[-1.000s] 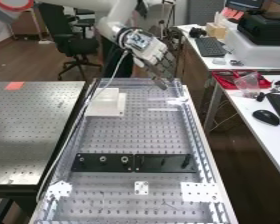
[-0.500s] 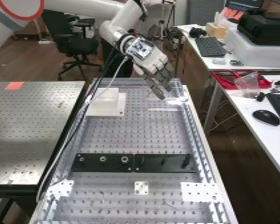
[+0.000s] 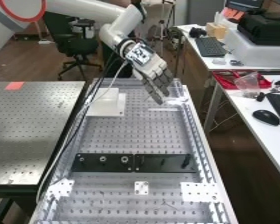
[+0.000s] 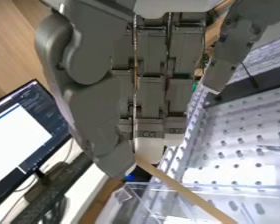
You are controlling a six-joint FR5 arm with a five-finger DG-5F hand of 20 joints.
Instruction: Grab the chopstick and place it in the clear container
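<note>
1. I'm watching from the room. Well left of the hand, the perforated side table (image 3: 34, 130) is standing alongside and taking no part in the job.
2. Just left of the hand, the white block (image 3: 105, 105) is sitting on the bench (image 3: 117, 137). It's leaving the hand room on its right, though a leftward swing would be risking a knock.
3. Up and left of the hand, the arm (image 3: 121, 25) is reaching over the bench's far end. That's keeping the wrist high and pointing the hand down at a slant.
4. The hand (image 3: 149, 65) is holding a narrow pinch: thumb tip against nearly straight fingertips, chopstick's end between. Thin stick, so I reckon tips are suiting it better than a full fist.
5. The chopstick (image 4: 184, 190) is sticking out slantwise from the fingertips, most of its length free. Gripping near one end is leaving plenty to lower in, but the long free part could be twisting if it's touching a rim.
6. Just beyond the fingertips, what looks like the clear container (image 4: 129, 201) is lying under the stick's line. I'm judging the grab done, placing pending; next is needing alignment over the opening, then release. Can't tell the height gap.
7. Well right of the hand, the desk (image 3: 242, 107) is carrying office kit, apart from the work.
</note>
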